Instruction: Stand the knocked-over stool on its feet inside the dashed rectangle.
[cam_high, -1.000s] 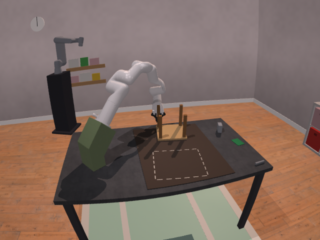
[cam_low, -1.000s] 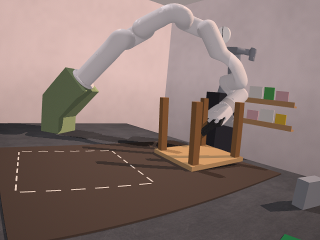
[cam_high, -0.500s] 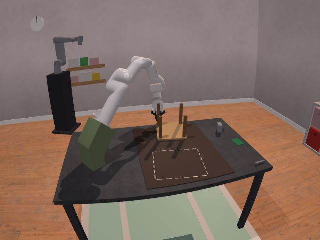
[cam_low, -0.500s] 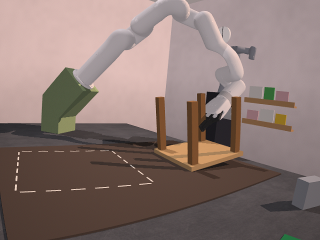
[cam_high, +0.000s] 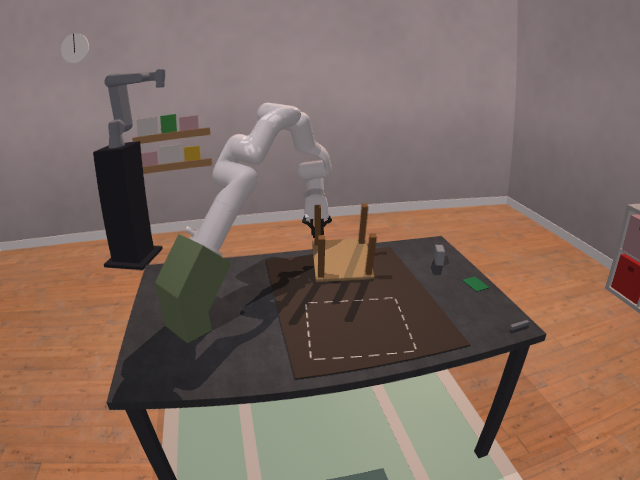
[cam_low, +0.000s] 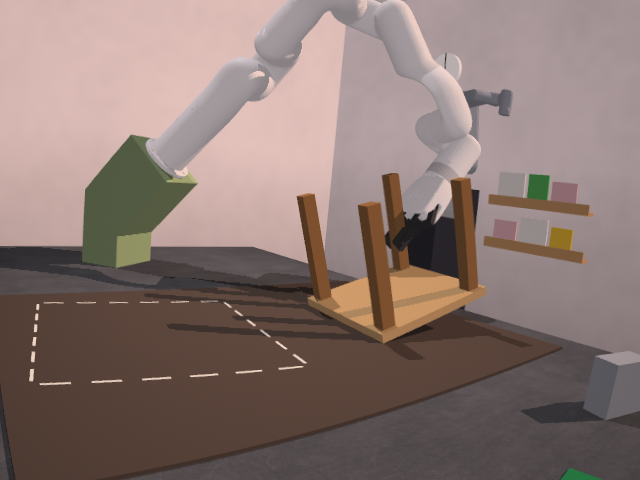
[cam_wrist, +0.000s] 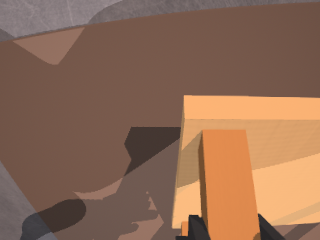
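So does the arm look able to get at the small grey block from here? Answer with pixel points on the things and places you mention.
Probably not yet: the gripper (cam_high: 316, 227) (cam_low: 400, 240) is shut on a leg of the tilted, upside-down stool (cam_high: 343, 258) (cam_low: 413, 289) (cam_wrist: 285, 185). Nothing visible stands close around the block (cam_high: 439, 254) (cam_low: 604, 384), though.

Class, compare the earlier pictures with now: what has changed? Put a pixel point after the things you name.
The stool (cam_high: 341, 260) (cam_low: 413, 294) (cam_wrist: 285, 130), held by one leg in the gripper (cam_high: 316, 232) (cam_low: 398, 242), has tilted and partly lifted off the mat (cam_high: 429, 320) (cam_low: 155, 423) (cam_wrist: 100, 90). The grey block (cam_high: 438, 255) (cam_low: 602, 384) and green card (cam_high: 475, 283) (cam_low: 581, 475) stayed put.
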